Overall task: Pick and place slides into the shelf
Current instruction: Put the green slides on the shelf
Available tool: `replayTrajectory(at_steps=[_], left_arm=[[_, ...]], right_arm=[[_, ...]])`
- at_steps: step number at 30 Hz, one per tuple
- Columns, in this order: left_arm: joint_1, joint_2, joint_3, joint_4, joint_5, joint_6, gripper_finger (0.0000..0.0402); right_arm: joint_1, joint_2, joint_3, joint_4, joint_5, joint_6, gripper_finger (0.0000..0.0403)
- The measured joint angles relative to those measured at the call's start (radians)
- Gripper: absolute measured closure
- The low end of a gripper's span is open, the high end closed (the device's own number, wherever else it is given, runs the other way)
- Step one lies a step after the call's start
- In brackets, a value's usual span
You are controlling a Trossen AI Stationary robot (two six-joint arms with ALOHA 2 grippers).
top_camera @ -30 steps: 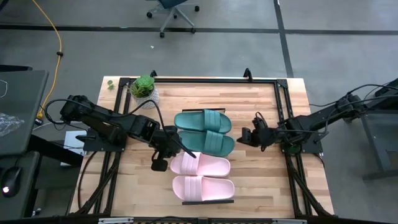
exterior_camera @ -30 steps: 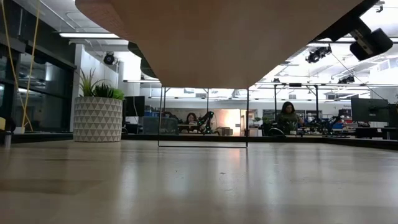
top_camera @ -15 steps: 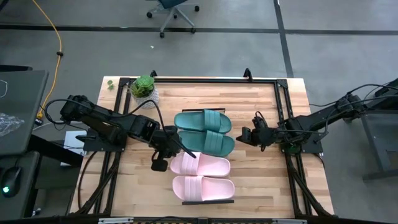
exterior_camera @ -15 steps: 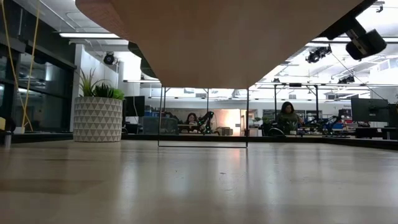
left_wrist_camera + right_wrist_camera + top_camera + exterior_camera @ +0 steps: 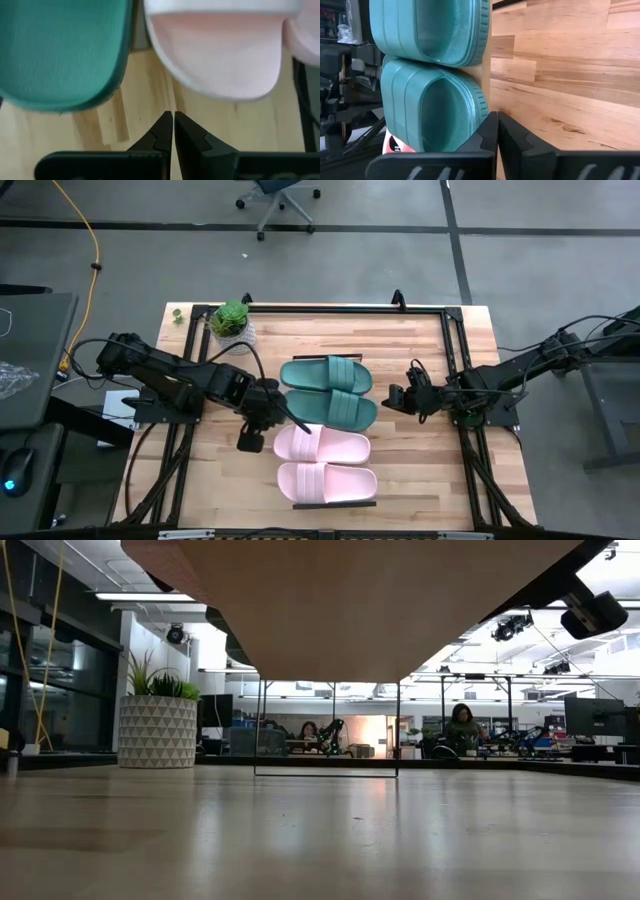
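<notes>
Two dark teal slides (image 5: 330, 390) and two pale pink slides (image 5: 325, 463) lie side by side on the shelf (image 5: 335, 504), soles down. The low view shows the shelf's underside (image 5: 380, 600). My left gripper (image 5: 270, 425) is shut and stands just off the toe end of the farther pink slide (image 5: 215, 55), with a gap between them. My right gripper (image 5: 392, 400) is shut, slanting down, close by the end of the nearer teal slide (image 5: 435, 110) and the shelf's edge (image 5: 486, 70). The high view shows a small gap there.
A potted plant (image 5: 232, 325) in a white patterned pot (image 5: 158, 730) stands at the table's far left. A black metal frame (image 5: 330, 308) runs along the table's edges. Bare butcher-block lies left and right of the shelf. People sit in the room beyond the table.
My left gripper has drawn back a little from the pink slide, toward the table's left edge. The slides have stayed where they were.
</notes>
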Motion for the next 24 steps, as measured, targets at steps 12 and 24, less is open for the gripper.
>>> replayTrajectory(at_steps=[12,24], left_arm=[[-0.001,-0.001,0.055,-0.133,0.080,0.098,0.0394],[-0.001,0.019,0.055,-0.061,0.140,0.102,0.0394]], right_arm=[[0.000,0.003,0.000,0.001,-0.002,0.003,0.0403],[0.000,0.062,0.000,0.040,-0.043,0.003,0.0403]])
